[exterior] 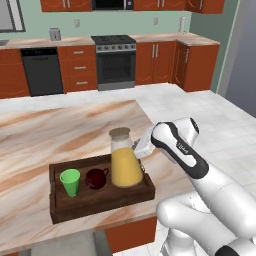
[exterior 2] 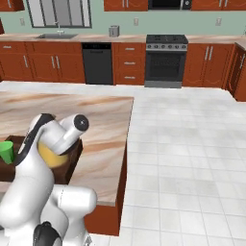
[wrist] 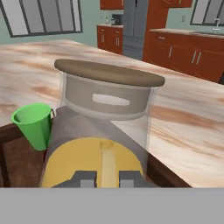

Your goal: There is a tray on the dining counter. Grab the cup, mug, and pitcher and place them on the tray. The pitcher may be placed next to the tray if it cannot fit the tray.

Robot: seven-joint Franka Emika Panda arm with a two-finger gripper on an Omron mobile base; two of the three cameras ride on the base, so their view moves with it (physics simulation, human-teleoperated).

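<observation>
The clear pitcher (exterior: pixel 125 167) of orange liquid, with a tan lid, stands upright in the right end of the dark wooden tray (exterior: pixel 100 202) on the dining counter (exterior: pixel 50 135). The green cup (exterior: pixel 70 181) and the dark red mug (exterior: pixel 96 178) stand in the tray to its left. My gripper (exterior: pixel 141 150) presses against the pitcher's right side, just below the neck. In the hand view my gripper (wrist: pixel 108 177) is narrowly shut on a thin vertical strip of the pitcher (wrist: pixel 105 100), with the cup (wrist: pixel 34 122) off to the left. In the right base view my arm hides most of the pitcher (exterior 2: pixel 53 156).
The tray sits near the counter's front right corner (exterior: pixel 150 125), with tiled floor (exterior 2: pixel 192 144) beyond the edge. A stove (exterior: pixel 115 60), a dishwasher (exterior: pixel 42 70) and red cabinets line the far wall. Bare marbled counter top stretches behind and to the left of the tray.
</observation>
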